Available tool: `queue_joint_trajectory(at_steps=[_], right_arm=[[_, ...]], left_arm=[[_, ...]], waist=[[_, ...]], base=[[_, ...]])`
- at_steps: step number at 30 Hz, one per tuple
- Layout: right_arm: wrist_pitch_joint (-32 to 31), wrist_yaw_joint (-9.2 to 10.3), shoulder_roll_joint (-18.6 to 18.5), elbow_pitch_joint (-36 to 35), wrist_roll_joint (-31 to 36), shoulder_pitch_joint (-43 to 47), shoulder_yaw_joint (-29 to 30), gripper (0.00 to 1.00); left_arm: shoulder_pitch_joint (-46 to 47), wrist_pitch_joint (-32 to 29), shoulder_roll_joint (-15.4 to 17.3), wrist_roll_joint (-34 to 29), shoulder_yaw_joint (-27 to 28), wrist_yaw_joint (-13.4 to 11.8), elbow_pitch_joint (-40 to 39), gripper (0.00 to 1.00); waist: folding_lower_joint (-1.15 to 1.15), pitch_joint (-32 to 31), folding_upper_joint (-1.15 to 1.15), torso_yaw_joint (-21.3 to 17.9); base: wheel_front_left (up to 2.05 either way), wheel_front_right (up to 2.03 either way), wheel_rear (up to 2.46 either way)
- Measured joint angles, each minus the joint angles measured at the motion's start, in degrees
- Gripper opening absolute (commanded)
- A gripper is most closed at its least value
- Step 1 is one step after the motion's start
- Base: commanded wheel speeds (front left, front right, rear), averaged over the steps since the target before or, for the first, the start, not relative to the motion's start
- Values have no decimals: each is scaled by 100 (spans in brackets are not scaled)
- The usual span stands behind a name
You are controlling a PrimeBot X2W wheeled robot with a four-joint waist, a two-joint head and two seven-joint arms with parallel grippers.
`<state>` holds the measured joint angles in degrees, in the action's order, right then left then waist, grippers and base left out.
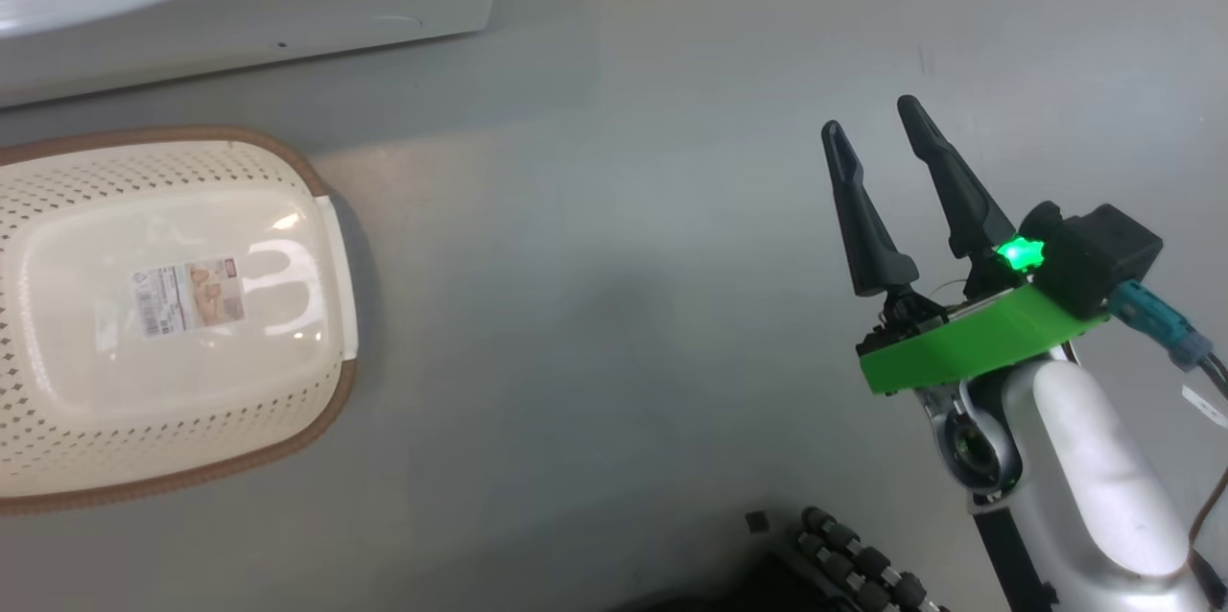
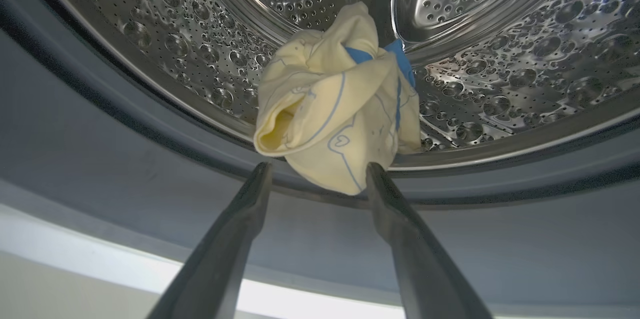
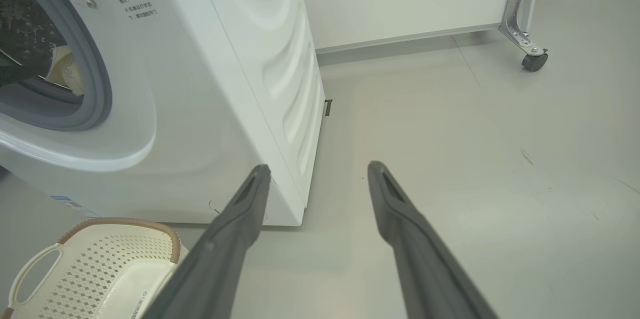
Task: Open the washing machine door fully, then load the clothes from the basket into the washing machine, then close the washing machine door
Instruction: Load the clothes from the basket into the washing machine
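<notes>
In the left wrist view my left gripper (image 2: pixel 317 169) stands open at the grey gasket (image 2: pixel 100 124) of the washing machine (image 3: pixel 210 84). A bundled cream-yellow garment with blue patches, one of the clothes (image 2: pixel 330 104), lies on the steel drum's (image 2: pixel 500 69) front lip just past the fingertips, unclamped. The basket (image 1: pixel 58 200) sits on the floor before the machine with only its label showing inside. Off to the right, my right gripper (image 1: pixel 869 115) hangs open over bare floor, holding nothing. The washing machine door is out of view.
The machine's white side panel (image 3: pixel 280 74) runs along the left of my right gripper (image 3: pixel 318 167). A white panel on a metal bracket with a caster (image 3: pixel 534 60) stands at the back right. My dark base (image 1: pixel 844 564) shows at the bottom of the head view.
</notes>
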<state>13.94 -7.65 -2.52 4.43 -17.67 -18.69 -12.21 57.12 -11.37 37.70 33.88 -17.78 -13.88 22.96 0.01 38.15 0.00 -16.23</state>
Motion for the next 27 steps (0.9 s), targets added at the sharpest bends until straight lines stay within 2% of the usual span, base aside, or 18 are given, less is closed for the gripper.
queue_joint_trajectory(at_steps=[9,15,22,23,24,25,26,27], right_arm=[[53,0,1,109,-223,-214,-129,100],[53,0,1,51,-327,-292,-208,100],[53,0,2,16,-456,-348,-291,100],[53,0,2,13,-459,-349,-293,100],[53,0,2,11,-460,-350,-296,100],[54,0,2,10,-463,-354,-305,100],[54,0,2,5,-471,-361,-318,100],[54,0,2,2,-500,-374,-323,100]], left_arm=[[978,-950,374,-64,-175,82,237,100],[1444,-1461,492,-120,-299,176,397,100],[1768,-1970,609,-212,-438,170,557,100],[1809,-2015,616,-226,-450,169,558,80],[1856,-2068,622,-229,-461,171,559,80],[1905,-2093,633,-250,-479,174,557,13],[1947,-2093,653,-283,-487,174,555,0],[2000,-2092,679,-320,-502,175,549,0]], waist=[[-1,362,0,-256],[0,560,0,-382],[-1,719,0,-552],[-1,738,0,-570],[0,757,0,-585],[0,775,0,-599],[-1,794,0,-616],[-1,812,0,-630]], base=[[0,0,0],[0,0,0],[0,0,0],[0,0,0],[0,0,0],[0,0,0],[0,0,0],[0,0,0]])
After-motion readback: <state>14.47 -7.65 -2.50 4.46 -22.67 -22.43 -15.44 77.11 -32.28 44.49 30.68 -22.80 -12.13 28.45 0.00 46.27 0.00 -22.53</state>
